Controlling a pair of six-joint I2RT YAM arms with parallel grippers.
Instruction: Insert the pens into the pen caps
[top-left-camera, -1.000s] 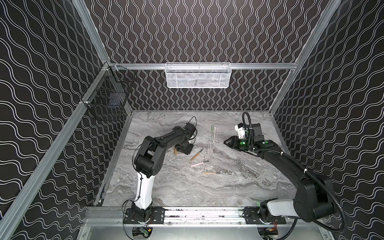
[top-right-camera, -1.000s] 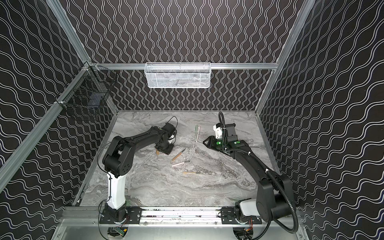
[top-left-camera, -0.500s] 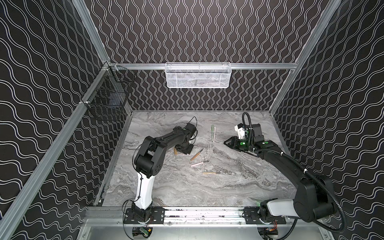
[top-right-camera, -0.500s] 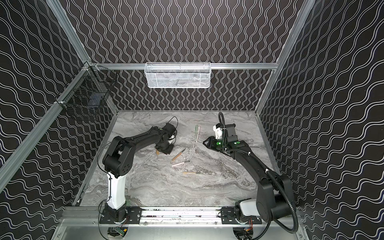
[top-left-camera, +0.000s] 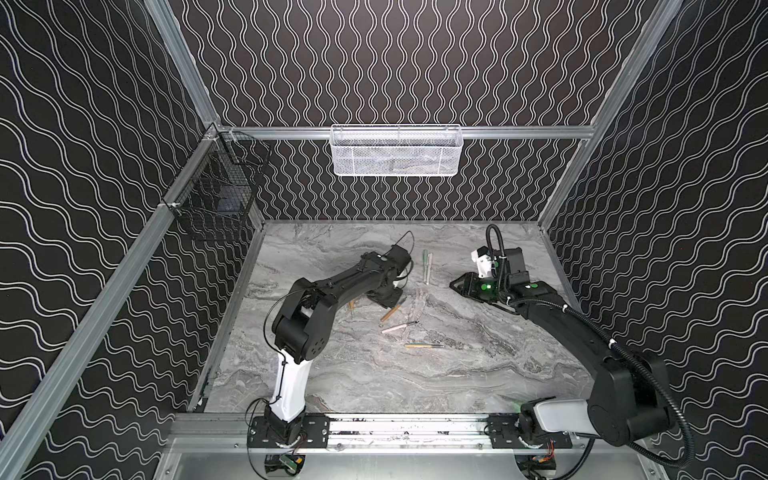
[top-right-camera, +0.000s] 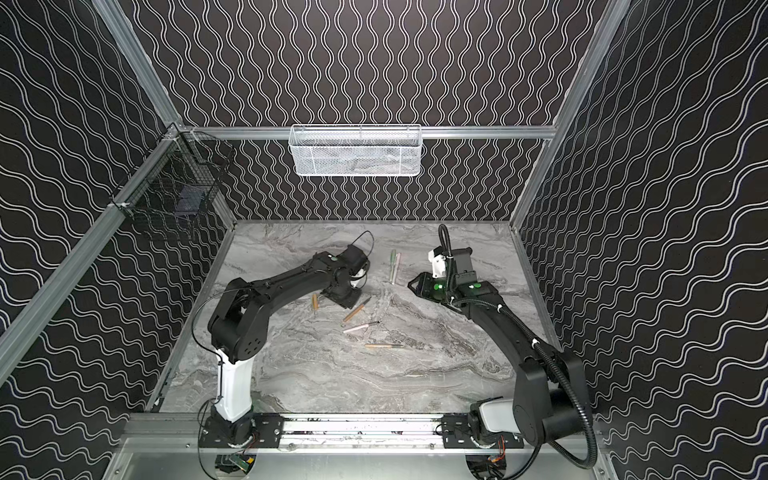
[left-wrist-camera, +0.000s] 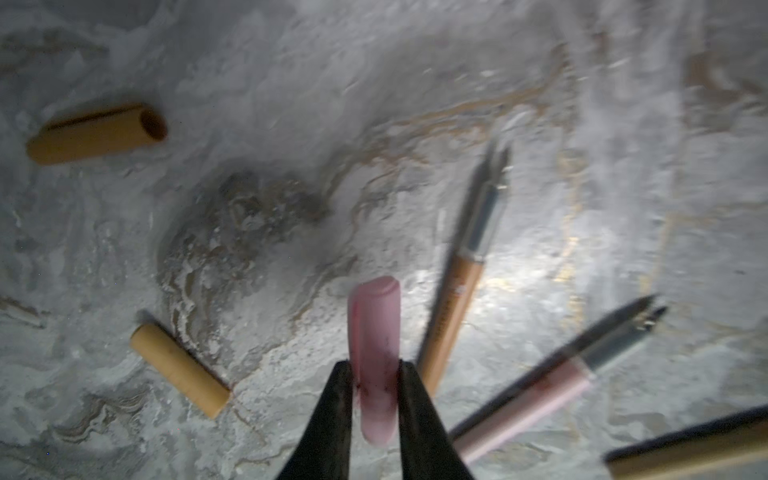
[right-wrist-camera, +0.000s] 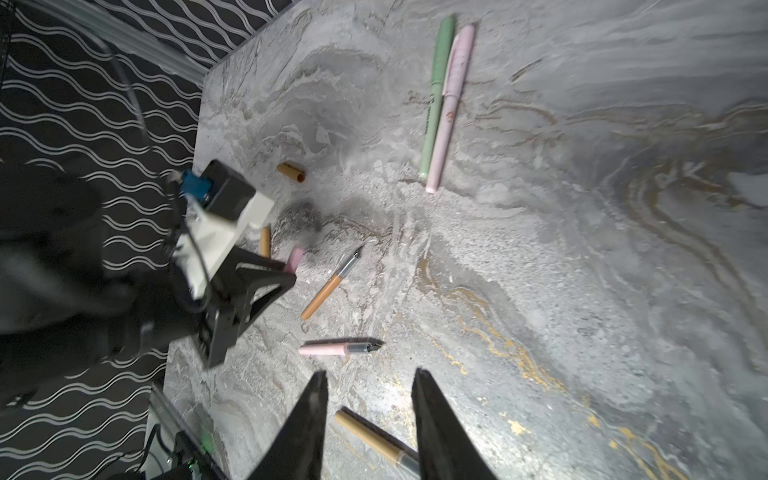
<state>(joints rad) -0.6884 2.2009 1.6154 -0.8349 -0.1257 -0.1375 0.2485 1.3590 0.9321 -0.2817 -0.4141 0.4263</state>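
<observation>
My left gripper (left-wrist-camera: 372, 365) is shut on a pale pink pen cap (left-wrist-camera: 376, 332), whose rounded end sticks out past the fingertips; in both top views it sits low over the table (top-left-camera: 386, 297). Two tan pen caps (left-wrist-camera: 97, 135) (left-wrist-camera: 180, 370) lie loose beside it. A tan pen (left-wrist-camera: 461, 282) and a pink pen (left-wrist-camera: 540, 395) lie uncapped with dark tips, and another tan pen (top-left-camera: 422, 345) lies nearer the front. My right gripper (right-wrist-camera: 370, 372) hangs open behind and to the right of that tan pen (right-wrist-camera: 365, 436), holding nothing. A green capped pen (right-wrist-camera: 434, 95) and a pink capped pen (right-wrist-camera: 451, 104) lie side by side farther back.
A white mesh basket (top-left-camera: 397, 151) hangs on the back wall and a black wire basket (top-left-camera: 216, 199) on the left wall. Patterned walls close in the marble table (top-left-camera: 374, 382) on three sides. A metal rail (top-left-camera: 407, 426) runs along the front.
The left gripper's jaws have drawn in onto the pink cap. Only the left arm has visibly shifted, and the pens on the table lie as before.
</observation>
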